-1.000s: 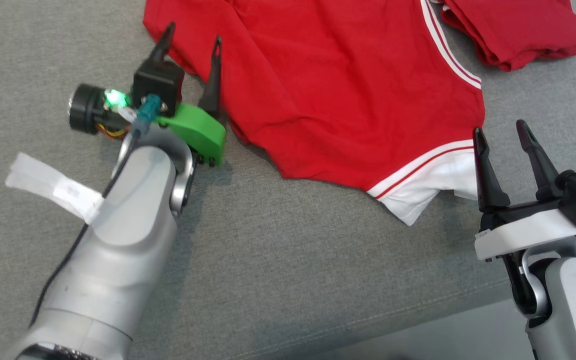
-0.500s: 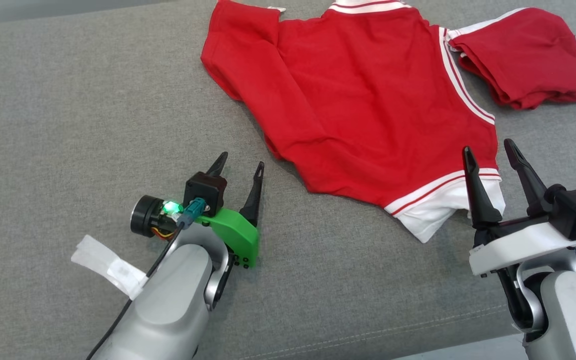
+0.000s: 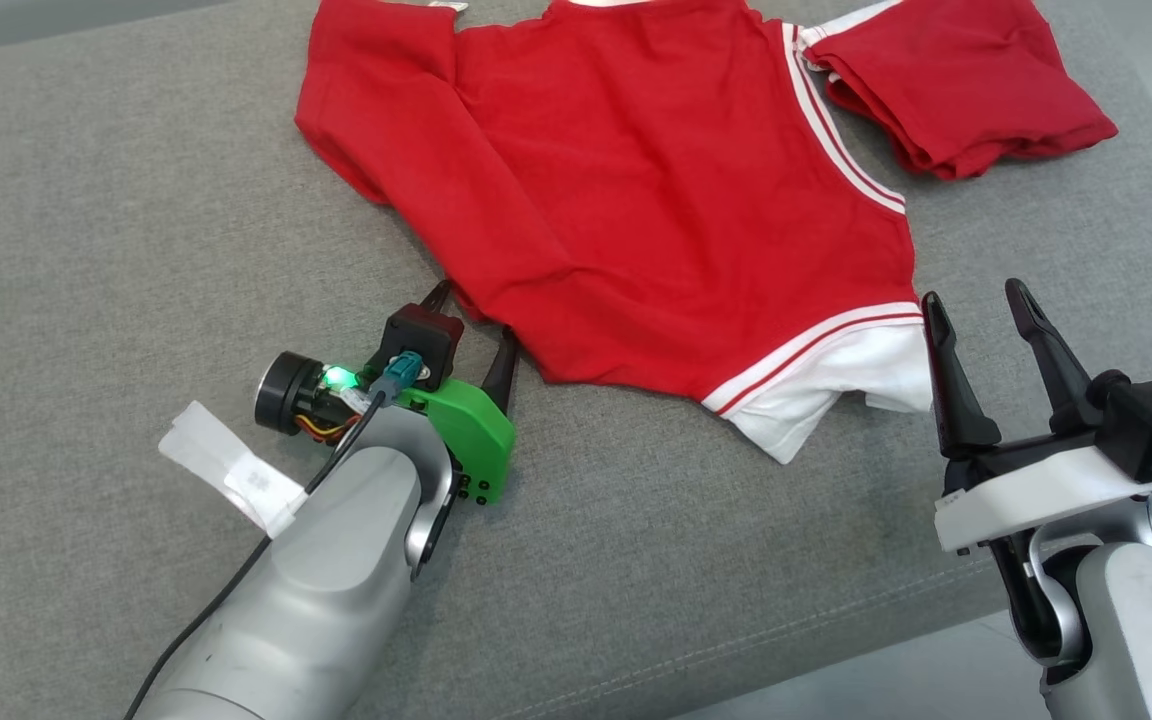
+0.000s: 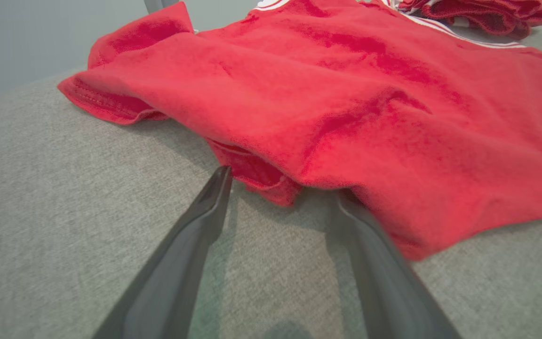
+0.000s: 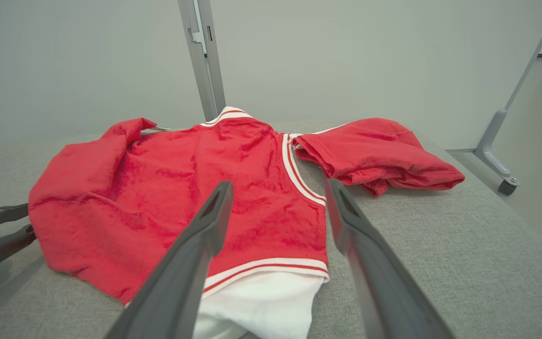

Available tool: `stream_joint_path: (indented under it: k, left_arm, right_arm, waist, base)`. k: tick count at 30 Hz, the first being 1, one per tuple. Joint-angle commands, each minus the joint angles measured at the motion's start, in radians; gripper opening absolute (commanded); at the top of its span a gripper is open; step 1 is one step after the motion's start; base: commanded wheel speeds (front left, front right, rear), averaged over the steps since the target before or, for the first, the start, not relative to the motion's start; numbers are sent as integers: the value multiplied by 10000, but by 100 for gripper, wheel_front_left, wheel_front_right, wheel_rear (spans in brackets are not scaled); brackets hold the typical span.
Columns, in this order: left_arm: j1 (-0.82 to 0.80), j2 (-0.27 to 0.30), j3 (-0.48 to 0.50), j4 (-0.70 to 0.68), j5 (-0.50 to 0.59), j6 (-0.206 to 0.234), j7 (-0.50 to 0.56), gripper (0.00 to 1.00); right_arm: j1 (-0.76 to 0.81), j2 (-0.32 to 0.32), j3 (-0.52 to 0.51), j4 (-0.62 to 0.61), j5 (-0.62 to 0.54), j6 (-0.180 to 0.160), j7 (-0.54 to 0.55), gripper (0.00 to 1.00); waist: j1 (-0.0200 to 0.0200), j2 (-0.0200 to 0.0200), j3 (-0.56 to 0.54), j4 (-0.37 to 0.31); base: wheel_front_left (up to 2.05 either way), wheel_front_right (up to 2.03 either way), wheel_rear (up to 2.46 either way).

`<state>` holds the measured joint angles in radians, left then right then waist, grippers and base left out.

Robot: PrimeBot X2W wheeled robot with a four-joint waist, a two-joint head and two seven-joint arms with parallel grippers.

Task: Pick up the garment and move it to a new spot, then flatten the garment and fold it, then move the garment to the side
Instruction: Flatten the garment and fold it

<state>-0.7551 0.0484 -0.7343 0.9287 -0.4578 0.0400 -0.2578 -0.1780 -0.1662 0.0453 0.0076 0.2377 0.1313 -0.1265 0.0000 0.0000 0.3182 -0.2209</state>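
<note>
With the left hand (image 3: 473, 312) wide open and empty at the near-left hem of the garment (image 3: 636, 200), which lies spread on the grey surface (image 3: 136, 200), pinch both layers there, while the right hand (image 3: 973, 292), likewise open and empty, takes its white-banded corner.

One garment (image 3: 656, 200), two pincers: left pincer (image 3: 473, 312) and right pincer (image 3: 974, 292).

Silver left forearm (image 3: 336, 570), left gripper (image 3: 473, 312) wearing green bracket (image 3: 466, 435) with black screws (image 3: 479, 492), LED (image 3: 339, 378) glowing green, teal connector (image 3: 399, 372) feeding black cable (image 3: 344, 445), white tape tag (image 3: 226, 472), right gripper (image 3: 973, 292) wearing white bracket (image 3: 1036, 482), dark tapered fingers (image 3: 946, 390).
</note>
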Motion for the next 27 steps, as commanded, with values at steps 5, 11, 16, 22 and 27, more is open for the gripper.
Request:
stream_joint_path:
  k: [5, 11, 16, 22, 27]
  left_arm:
    - [-412, 43, -176, 454, -221, 61, -61, 100]
    - [-581, 44, -252, 621, -511, 93, -74, 0]
    - [-157, 91, -23, 165, -249, 319, -71, 0]
    - [593, 532, 572, -1153, 202, 655, -71, 0]
    - [1306, 1001, 961, -2326, 696, 886, -71, 0]
  right_arm:
    - [-86, 54, -47, 85, 41, -12, -146, 100]
    - [5, 54, -233, 122, -23, -12, -190, 100]
    - [154, 74, -401, 78, -101, -12, -206, 100]
    - [322, 92, -486, 17, -126, -12, -143, 100]
    - [450, 107, -493, 29, -119, -12, -83, 100]
  waist:
    - [0, 0, 253, -338]
    - [0, 0, 208, -273]
    - [0, 0, -112, 232]
    - [0, 0, -547, 971]
    - [0, 0, -911, 1479]
  base:
    - [0, 0, 0]
    - [0, 0, 0]
    - [0, 0, 0]
    - [0, 0, 0]
    - [0, 0, 0]
